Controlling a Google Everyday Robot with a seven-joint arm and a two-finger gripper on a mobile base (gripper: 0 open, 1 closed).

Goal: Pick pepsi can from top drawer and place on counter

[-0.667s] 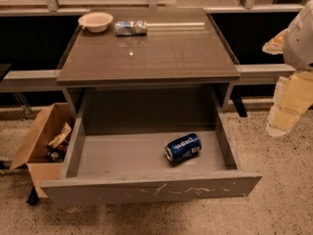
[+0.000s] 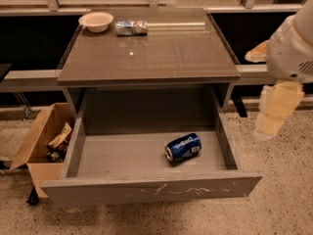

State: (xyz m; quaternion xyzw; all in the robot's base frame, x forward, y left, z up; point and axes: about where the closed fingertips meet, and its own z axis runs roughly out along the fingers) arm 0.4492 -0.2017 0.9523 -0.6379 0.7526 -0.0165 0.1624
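Nudged left, tool (image 2: 274, 117) hangs beside top drawer (image 2: 146, 190).

The top drawer (image 2: 146, 190) stands pulled out, open from above. The pepsi can (image 2: 183, 148) lies on its side right of middle, apart from every wall, with bare floor all along its left. The table (image 2: 161, 58) rises behind the drawer; a bowl (image 2: 96, 21) and a wrinkled packet (image 2: 131, 27) crowd its far left, while its middle, front and right are bare. The gripper (image 2: 276, 114) hangs outside the drawer's right wall. A cardboard box (image 2: 39, 136) stands close by the left wall
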